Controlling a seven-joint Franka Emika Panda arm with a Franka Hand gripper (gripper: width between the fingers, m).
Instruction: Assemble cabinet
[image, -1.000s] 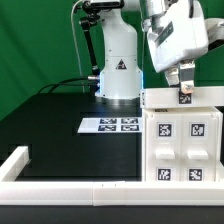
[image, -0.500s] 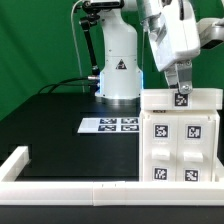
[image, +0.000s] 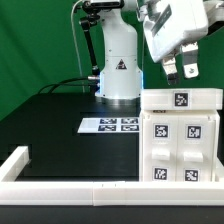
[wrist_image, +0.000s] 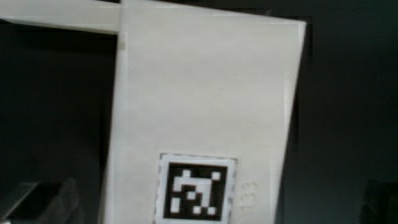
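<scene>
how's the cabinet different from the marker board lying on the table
The cabinet stands up as a tall, boxy white body at the exterior view's right; the marker board is a thin flat sheet lying on the black table. The cabinet's tags face the camera and one sits on its top; the marker board's tags lie in a tight cluster facing up. The hand hovers above the cabinet, not the marker board. Both are white with black-and-white square tags.

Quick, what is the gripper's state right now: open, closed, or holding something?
Gripper: open, holding nothing, just above the cabinet.
</scene>
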